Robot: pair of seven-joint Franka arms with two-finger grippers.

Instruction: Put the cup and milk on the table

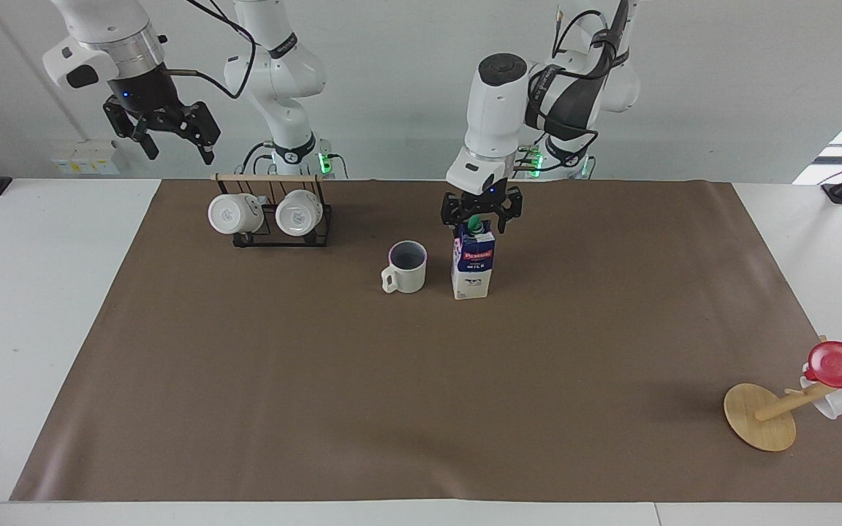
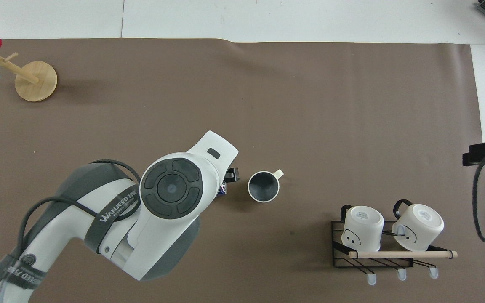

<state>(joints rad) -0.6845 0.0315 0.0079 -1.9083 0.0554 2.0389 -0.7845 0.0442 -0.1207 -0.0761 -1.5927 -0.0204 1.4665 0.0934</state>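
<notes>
The milk (image 1: 473,263), a blue-and-white carton with a green cap, stands upright on the brown mat (image 1: 421,380) of the white table (image 1: 41,292). My left gripper (image 1: 481,219) hangs open just over its top, with a finger on either side of the cap. In the overhead view the left arm hides the carton except for a blue sliver (image 2: 222,191). The cream cup (image 1: 406,267) (image 2: 263,186) sits upright beside the milk, toward the right arm's end. My right gripper (image 1: 178,152) waits open, high over the mug rack.
A black wire rack (image 1: 271,237) (image 2: 377,256) holding two white mugs stands near the robots at the right arm's end. An upright wooden mug tree (image 1: 761,416) (image 2: 36,81) with a red cup (image 1: 841,365) stands farthest from the robots at the left arm's end.
</notes>
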